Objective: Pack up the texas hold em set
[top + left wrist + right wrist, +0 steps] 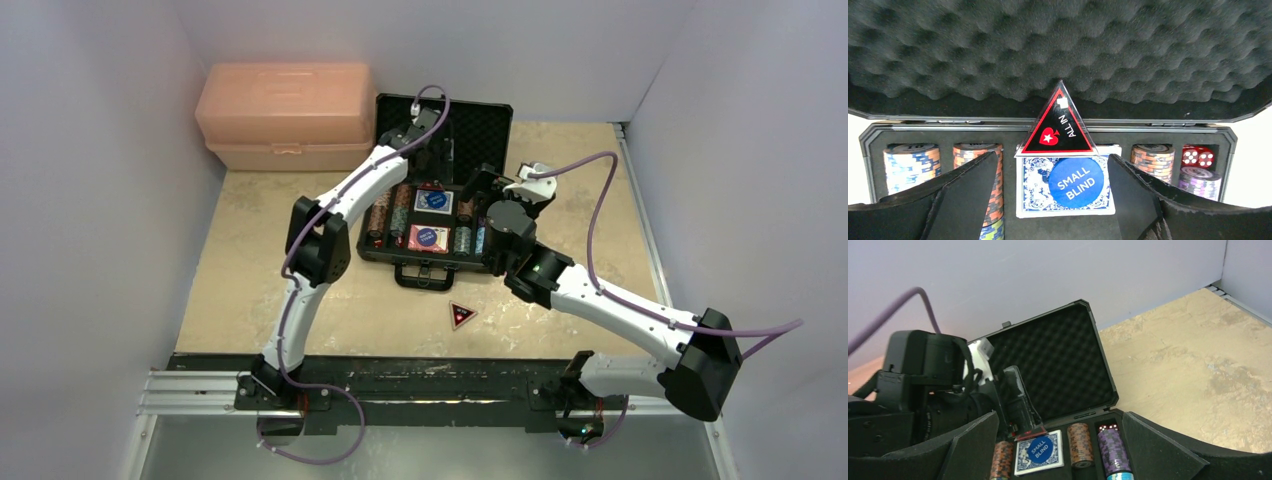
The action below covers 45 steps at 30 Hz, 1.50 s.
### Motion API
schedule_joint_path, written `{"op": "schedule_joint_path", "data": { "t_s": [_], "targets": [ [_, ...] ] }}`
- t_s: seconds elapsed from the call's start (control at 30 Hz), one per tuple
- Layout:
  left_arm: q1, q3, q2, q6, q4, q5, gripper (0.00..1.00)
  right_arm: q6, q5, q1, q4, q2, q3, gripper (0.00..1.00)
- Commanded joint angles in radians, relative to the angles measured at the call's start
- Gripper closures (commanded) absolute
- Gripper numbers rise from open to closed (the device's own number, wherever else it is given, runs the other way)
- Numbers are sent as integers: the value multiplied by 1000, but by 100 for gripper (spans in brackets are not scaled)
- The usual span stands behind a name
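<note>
Over the open black case (390,260) both arms crowd in. Left arm comes in from the side, elbow high, wrist tipped down near the hinge line. The left gripper (1053,157) is released, fingers spread wide. Just ahead, centred in the gap, the ALL IN triangular button (1057,125) leans on the far edge of the blue card deck (1035,187), apart from both fingers in the wrist view. Chip stacks (910,165) flank it, with red dice (1198,156) out beyond the right-hand finger. Right arm stretches across the bench (600,230), folded at the elbow. The right gripper (1060,415) hangs spread and empty, facing the foam lid (1058,360). Behind that gripper, nearer the bases, a second triangular button (461,316) lies on the bench.
</note>
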State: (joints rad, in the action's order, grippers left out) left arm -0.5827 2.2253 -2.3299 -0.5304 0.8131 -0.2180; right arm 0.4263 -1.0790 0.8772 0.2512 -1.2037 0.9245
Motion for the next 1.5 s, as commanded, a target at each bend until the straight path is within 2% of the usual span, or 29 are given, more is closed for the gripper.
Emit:
{"op": "schedule_joint_path", "data": {
  "t_s": [0.0, 0.6, 1.23, 1.47],
  "targets": [
    [5, 38, -16, 12, 10, 31, 19, -9, 13, 4, 41, 23, -7, 1],
    [4, 24, -53, -8, -6, 21, 19, -18, 39, 3, 52, 20, -10, 1],
    [6, 57, -110, -29, -26, 12, 23, -30, 83, 5, 66, 24, -16, 1],
    [7, 57, -110, -14, -48, 17, 32, -35, 98, 5, 72, 24, -17, 1]
  ]
}}
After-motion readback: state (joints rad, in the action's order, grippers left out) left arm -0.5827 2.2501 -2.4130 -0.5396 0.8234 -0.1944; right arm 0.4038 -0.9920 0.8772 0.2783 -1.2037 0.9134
